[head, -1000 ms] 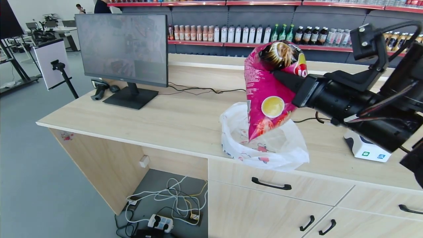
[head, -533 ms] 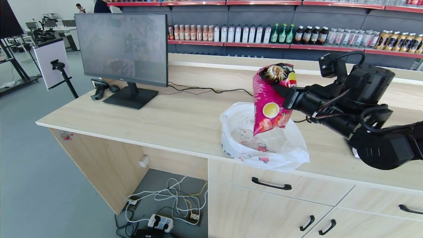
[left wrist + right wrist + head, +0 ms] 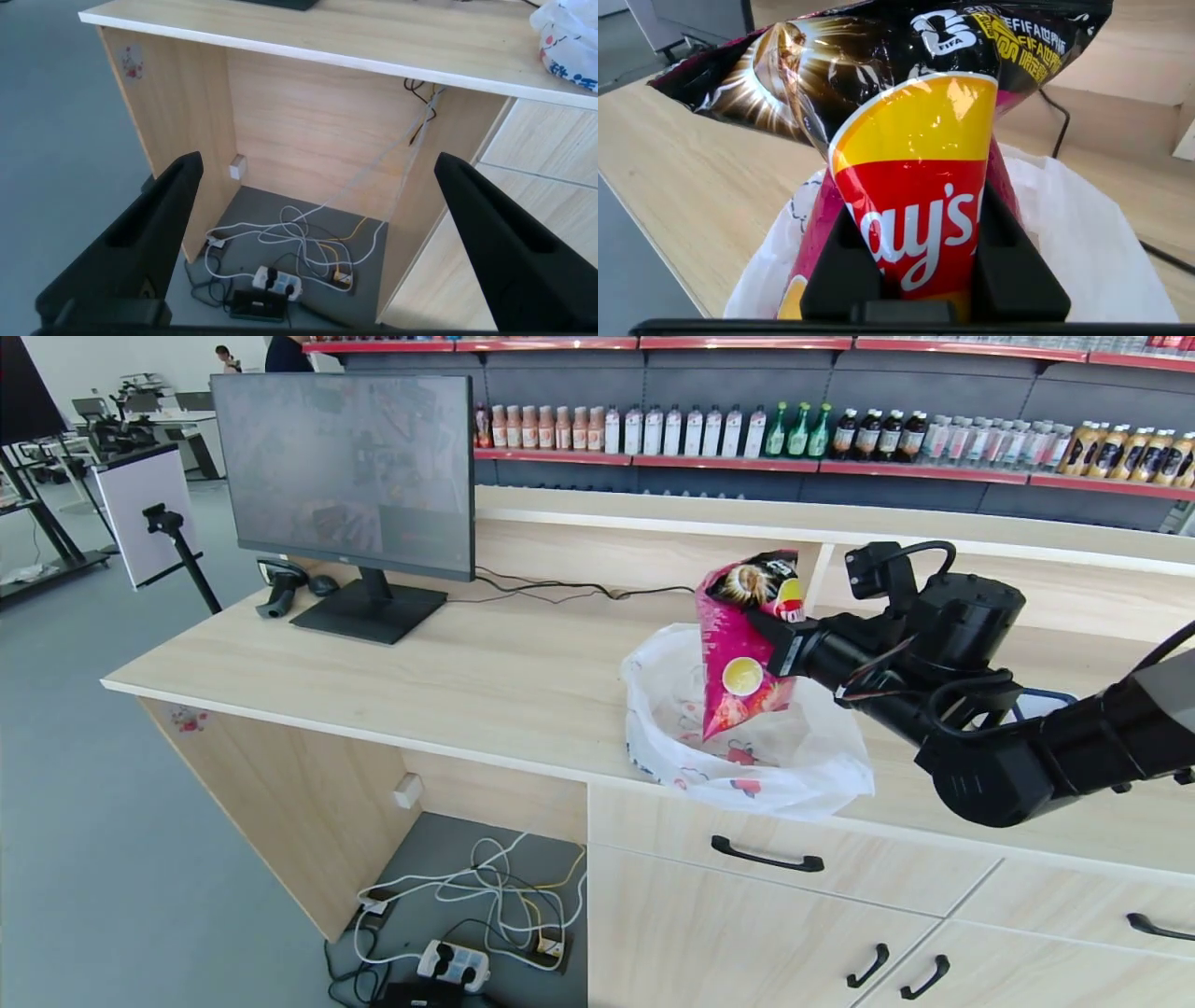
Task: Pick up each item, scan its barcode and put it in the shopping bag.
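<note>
Chip bag held at the mouth of the shopping bag.

The right gripper (image 3: 771, 633) is clamped on the upper part of the pink chip bag (image 3: 738, 663). The bag hangs roughly upright over the white shopping bag (image 3: 826, 761), which sits near the front edge of the counter (image 3: 467, 681). Its lower tip seems to dip just inside the opening, though contact with the plastic is hard to judge. The left gripper (image 3: 313, 233) hangs low, facing the counter's open underside, its 2 fingers spread wide apart. A monitor (image 3: 345, 476) stands well apart on the counter.
</note>
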You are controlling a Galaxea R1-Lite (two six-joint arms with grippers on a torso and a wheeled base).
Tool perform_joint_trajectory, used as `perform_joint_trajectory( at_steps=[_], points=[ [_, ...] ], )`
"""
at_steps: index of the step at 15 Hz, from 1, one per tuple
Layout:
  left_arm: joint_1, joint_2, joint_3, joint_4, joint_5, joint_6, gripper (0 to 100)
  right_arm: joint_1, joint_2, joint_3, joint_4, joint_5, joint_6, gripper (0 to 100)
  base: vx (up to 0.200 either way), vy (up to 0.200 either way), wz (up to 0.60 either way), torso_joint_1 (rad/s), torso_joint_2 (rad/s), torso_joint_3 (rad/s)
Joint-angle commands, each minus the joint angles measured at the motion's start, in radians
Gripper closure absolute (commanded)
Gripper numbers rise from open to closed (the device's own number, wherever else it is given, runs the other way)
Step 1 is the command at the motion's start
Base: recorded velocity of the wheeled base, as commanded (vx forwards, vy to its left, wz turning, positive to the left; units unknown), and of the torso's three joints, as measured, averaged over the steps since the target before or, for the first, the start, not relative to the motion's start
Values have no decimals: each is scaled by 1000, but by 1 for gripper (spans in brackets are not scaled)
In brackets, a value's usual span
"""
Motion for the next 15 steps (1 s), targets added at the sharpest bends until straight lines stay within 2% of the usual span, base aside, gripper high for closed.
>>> perform_joint_trajectory(
  at_steps=[1, 4, 8, 13, 15],
  points=[
    [0, 0, 0, 0, 1, -7, 0, -6, 6, 2, 0, 0, -5, 100, 0, 0, 0, 0, 0, 0],
    [0, 0, 0, 0, 1, -10, 0, -11, -1, 39, 0, -9, -77, 100, 0, 0, 0, 0, 0, 0],
    [0, 0, 0, 0, 1, -10, 0, -26, 6, 63, 2, -50, -82, 100, 0, 0, 0, 0, 0, 0],
    [0, 0, 0, 0, 1, -5, 0, -2, -8, 129, 12, 5, -131, 100, 0, 0, 0, 0, 0, 0],
    [0, 0, 0, 0, 1, -5, 0, 6, 1, 122, 72, 49, -155, 100, 0, 0, 0, 0, 0, 0]
  ],
)
